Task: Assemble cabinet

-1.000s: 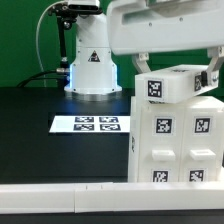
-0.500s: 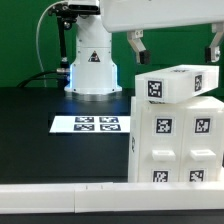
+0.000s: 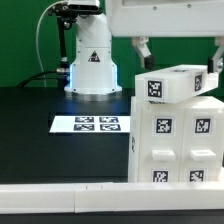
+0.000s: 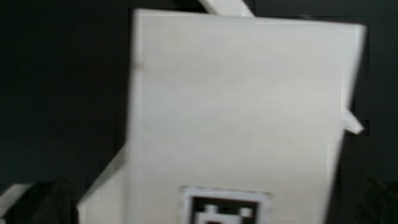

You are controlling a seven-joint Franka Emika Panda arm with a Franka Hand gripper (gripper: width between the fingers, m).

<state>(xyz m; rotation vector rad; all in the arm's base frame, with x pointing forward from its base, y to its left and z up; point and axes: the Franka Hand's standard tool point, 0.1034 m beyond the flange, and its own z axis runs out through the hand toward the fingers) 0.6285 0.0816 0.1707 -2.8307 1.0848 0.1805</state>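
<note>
The white cabinet body (image 3: 176, 142) stands at the exterior view's right, its two-panelled front and tags facing the camera. A flat white top piece (image 3: 182, 83) with a tag lies slightly tilted on it. My gripper (image 3: 178, 55) hangs just above that piece, open, one finger (image 3: 142, 48) over its left end and the other near its right end, touching nothing. In the wrist view the white top piece (image 4: 231, 110) fills most of the picture, with its tag (image 4: 222, 208) at the edge. Two white handles show on the cabinet's front.
The marker board (image 3: 86, 124) lies flat on the black table, left of the cabinet. A long plain white rail (image 3: 60, 198) runs along the front edge. The arm's base (image 3: 90, 62) stands at the back.
My gripper has risen from astride the top piece to just above it and stays open. The top piece and the cabinet body have not moved.
</note>
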